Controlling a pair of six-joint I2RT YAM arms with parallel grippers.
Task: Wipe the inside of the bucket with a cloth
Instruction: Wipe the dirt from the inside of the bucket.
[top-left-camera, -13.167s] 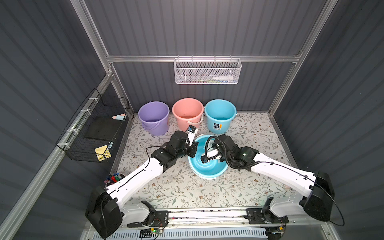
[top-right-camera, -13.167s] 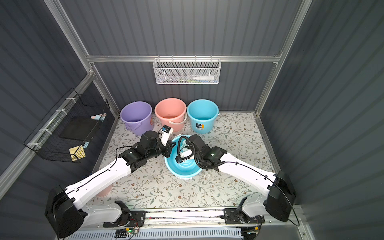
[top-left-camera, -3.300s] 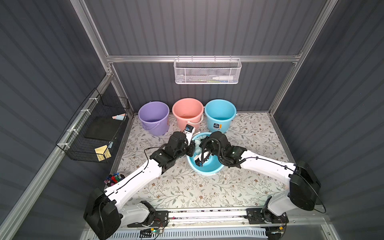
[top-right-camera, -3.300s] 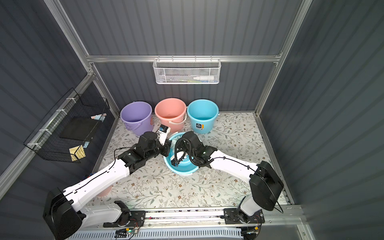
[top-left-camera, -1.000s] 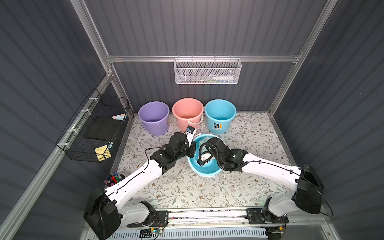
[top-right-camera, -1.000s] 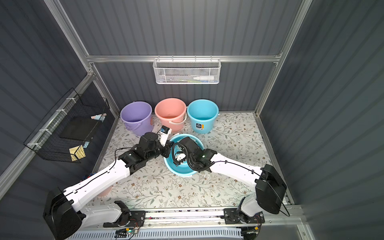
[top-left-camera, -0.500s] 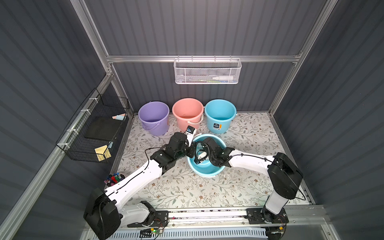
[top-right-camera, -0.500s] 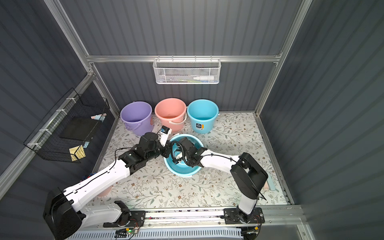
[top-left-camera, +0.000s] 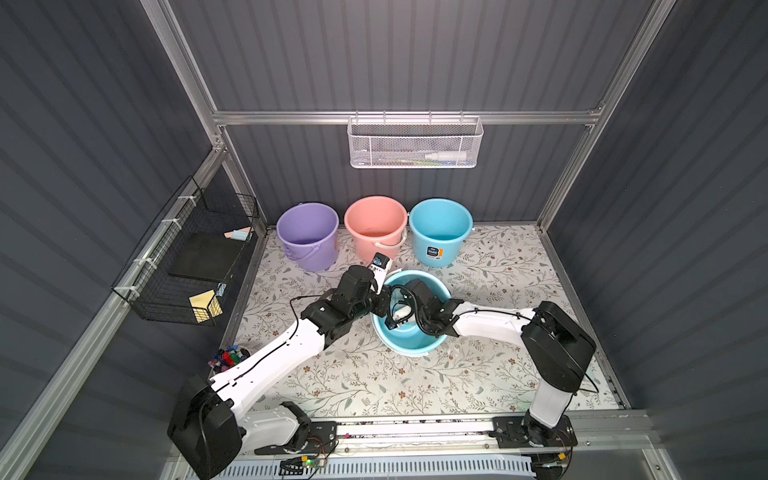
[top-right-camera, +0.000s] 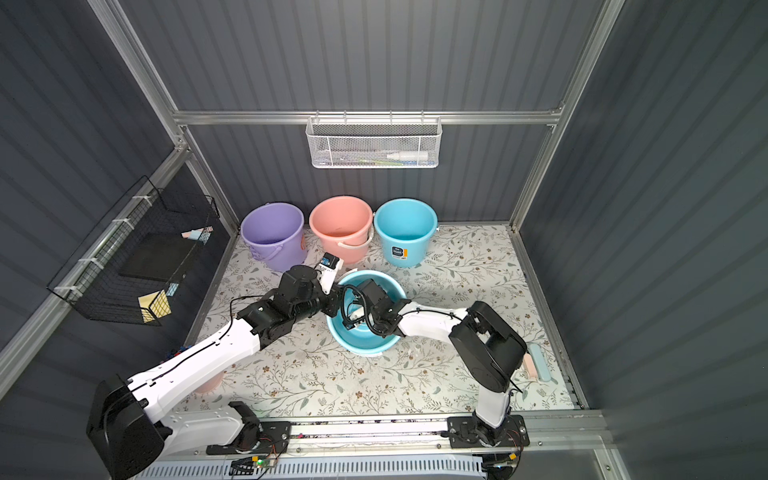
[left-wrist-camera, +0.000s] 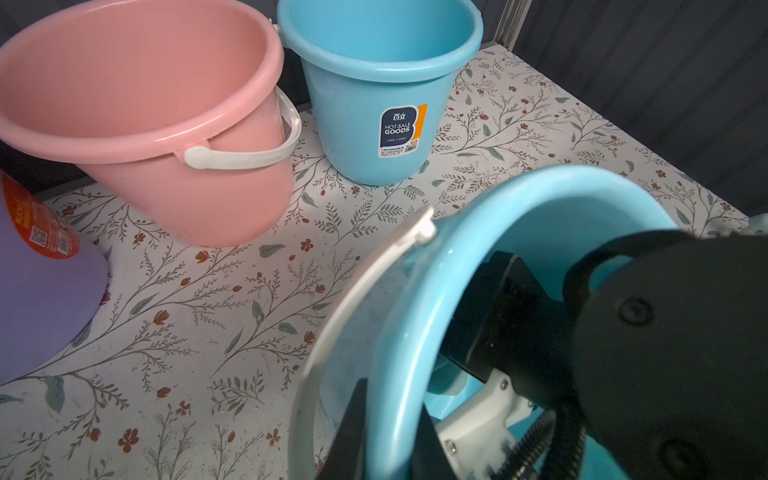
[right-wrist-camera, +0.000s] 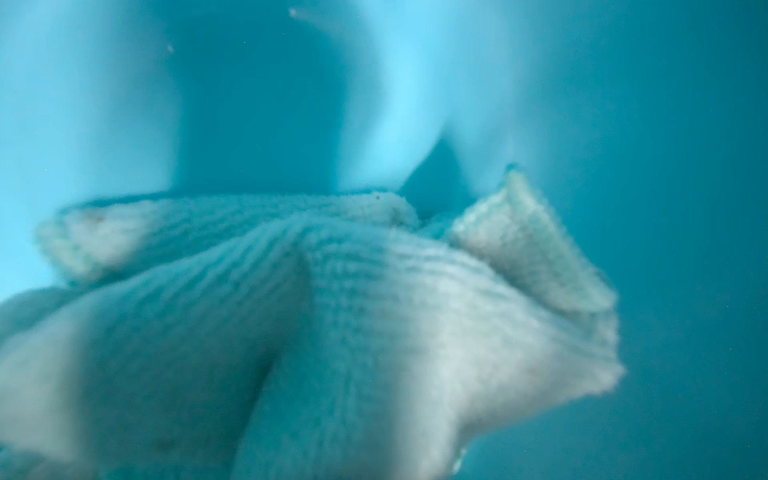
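One floral-patterned mat (top-left-camera: 490, 266) covers the floor and fills the middle of both top views. On it, in a row along the upper edge of the mat, stand three upright plastic pails: a lilac plastic bucket (top-left-camera: 307, 239) to the left, a pink plastic bucket (top-left-camera: 376, 228) in the middle and a blue labelled plastic bucket (top-left-camera: 440, 235) to the right. Just below them, at the centre of the frame, sits the light blue plastic bucket (top-left-camera: 415, 349) (top-right-camera: 361, 349), tilted rather than upright, and both my arms meet at it.

My left gripper (left-wrist-camera: 386, 440) shows at the lower edge of the left wrist view. It pinches the rim of the light blue plastic bucket (left-wrist-camera: 540, 183), one dark finger outside the wall and one inside. The pail's thin white handle (left-wrist-camera: 345, 316) hangs along the outside, near that grip.

My right gripper (top-left-camera: 392, 322) reaches down inside the same pail. Its fingers are hidden in the right wrist view, but they are pressed together on the white ribbed cloth (right-wrist-camera: 332, 332). That cloth bunches across the lower half of the frame, and its folds lie against the pail's blue inner wall (right-wrist-camera: 685, 208).
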